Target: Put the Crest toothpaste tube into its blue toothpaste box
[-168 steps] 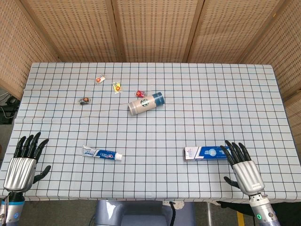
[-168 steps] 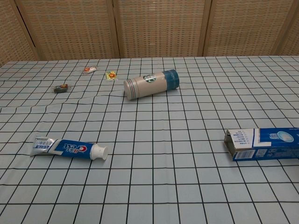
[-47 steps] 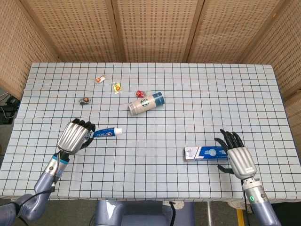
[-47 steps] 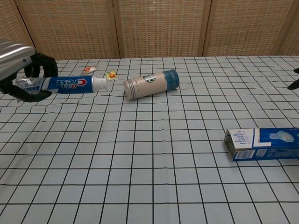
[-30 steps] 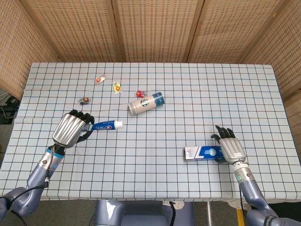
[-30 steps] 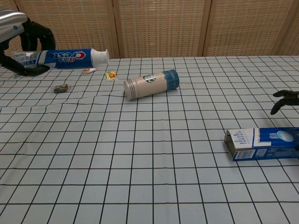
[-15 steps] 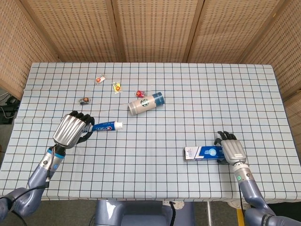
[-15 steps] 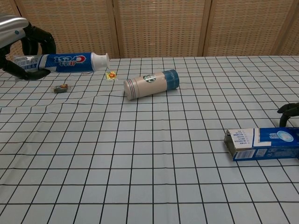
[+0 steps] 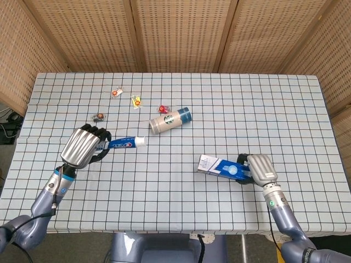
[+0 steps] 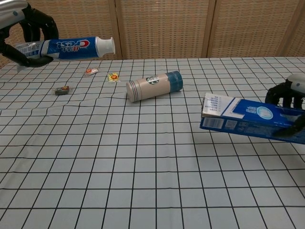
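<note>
- Blue box first: the right hand [image 9: 260,169] is gripping the toothpaste box [image 9: 222,166] by its far end and holding it up off the bench [image 9: 230,109], just right of the middle, with the open flap end pointing toward the left side.
- Meanwhile the left hand [image 9: 82,147] is wrapping around the tail of the Crest toothpaste tube [image 9: 125,143], keeping it in the air over the left part of the bench, white cap aiming right.
- So cap and box mouth are facing each other, long axes roughly in line but the box is tilting a bit, and the two are well apart.
- I'm guessing the gap needs closing and the axes lining up before the cap goes in.
- Tumbler [image 9: 170,120] is lying on its side behind all this.
</note>
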Available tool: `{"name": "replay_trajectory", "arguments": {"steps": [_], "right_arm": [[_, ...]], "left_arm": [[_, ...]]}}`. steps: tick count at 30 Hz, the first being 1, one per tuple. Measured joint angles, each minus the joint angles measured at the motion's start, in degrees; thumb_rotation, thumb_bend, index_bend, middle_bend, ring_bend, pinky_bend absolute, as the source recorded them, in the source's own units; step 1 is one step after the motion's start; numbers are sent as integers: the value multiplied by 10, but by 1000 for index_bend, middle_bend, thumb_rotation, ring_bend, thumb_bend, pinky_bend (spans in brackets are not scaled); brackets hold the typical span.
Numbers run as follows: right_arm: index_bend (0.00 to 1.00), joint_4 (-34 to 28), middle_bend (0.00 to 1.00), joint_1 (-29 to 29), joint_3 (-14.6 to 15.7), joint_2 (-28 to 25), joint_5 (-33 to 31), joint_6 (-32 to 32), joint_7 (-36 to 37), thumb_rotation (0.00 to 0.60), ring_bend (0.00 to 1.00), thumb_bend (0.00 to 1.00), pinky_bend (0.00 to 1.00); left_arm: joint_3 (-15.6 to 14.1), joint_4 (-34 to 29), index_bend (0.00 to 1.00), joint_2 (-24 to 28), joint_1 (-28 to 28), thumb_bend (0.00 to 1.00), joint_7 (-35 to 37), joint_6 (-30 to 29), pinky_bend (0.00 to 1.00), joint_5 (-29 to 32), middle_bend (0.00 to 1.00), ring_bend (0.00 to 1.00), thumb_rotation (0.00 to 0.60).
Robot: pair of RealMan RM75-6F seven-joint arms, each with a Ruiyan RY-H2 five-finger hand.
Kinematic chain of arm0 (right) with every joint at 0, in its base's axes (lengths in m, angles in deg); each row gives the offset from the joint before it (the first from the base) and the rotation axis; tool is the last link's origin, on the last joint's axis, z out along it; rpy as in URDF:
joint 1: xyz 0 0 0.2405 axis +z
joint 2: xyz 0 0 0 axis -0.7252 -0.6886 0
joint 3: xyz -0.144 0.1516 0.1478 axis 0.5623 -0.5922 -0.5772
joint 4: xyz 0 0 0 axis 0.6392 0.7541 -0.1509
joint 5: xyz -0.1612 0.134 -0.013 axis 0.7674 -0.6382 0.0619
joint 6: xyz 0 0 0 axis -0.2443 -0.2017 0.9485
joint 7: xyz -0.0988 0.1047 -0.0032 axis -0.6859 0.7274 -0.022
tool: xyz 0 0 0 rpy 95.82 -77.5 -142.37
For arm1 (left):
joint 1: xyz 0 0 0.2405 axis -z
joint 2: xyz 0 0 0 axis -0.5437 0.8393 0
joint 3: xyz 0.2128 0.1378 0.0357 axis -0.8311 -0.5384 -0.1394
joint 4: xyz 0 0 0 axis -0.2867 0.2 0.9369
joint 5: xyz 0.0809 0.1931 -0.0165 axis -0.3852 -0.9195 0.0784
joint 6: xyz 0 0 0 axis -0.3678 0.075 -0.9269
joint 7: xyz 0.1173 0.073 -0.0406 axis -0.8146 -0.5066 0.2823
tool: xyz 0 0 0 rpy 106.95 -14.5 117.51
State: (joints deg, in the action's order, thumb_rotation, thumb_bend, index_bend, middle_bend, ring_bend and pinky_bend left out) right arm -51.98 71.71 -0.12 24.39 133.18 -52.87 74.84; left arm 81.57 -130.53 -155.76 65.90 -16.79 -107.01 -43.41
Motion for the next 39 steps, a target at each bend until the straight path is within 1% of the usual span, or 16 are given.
{"name": "replay_trajectory", "arguments": {"steps": [5,8,12,16,19,22,30,35,39], "right_arm": [[798,-87,607,28,-40,-35,-34,16,0,600,647,232,677],[812,-110,616,46,-61,-50,-56,26,10,600,654,233,677],[820,-114,623,63,-76,-57,-75,39,28,600,656,232,677],[815,-110,621,70,-80,-60,-84,44,39,600,656,233,677],[813,-107,621,74,-82,-63,-86,46,50,600,656,233,677],[813,-105,621,76,-82,-69,-86,48,62,600,656,232,677],[813,-108,620,78,-79,-81,-83,48,82,600,656,232,677],[812,-113,620,80,-76,-88,-82,48,93,600,656,232,677],[812,-114,620,82,-71,-91,-87,49,95,600,656,232,677]], "left_arm": [[17,-37,880,24,19,630,4,30,482,20,569,540,600],[27,-55,880,37,33,624,6,49,482,32,569,540,600],[40,-83,880,56,53,623,6,80,482,52,569,540,600],[54,-107,881,78,74,623,0,108,482,76,569,540,600],[60,-118,882,89,86,624,-22,120,482,89,569,540,600],[67,-133,883,108,102,623,-62,137,482,109,569,540,600],[85,-182,883,173,152,623,-168,176,482,204,569,540,600],[89,-197,884,189,185,623,-209,185,482,256,569,541,600],[85,-200,884,190,215,624,-238,190,482,292,569,540,600]]}}
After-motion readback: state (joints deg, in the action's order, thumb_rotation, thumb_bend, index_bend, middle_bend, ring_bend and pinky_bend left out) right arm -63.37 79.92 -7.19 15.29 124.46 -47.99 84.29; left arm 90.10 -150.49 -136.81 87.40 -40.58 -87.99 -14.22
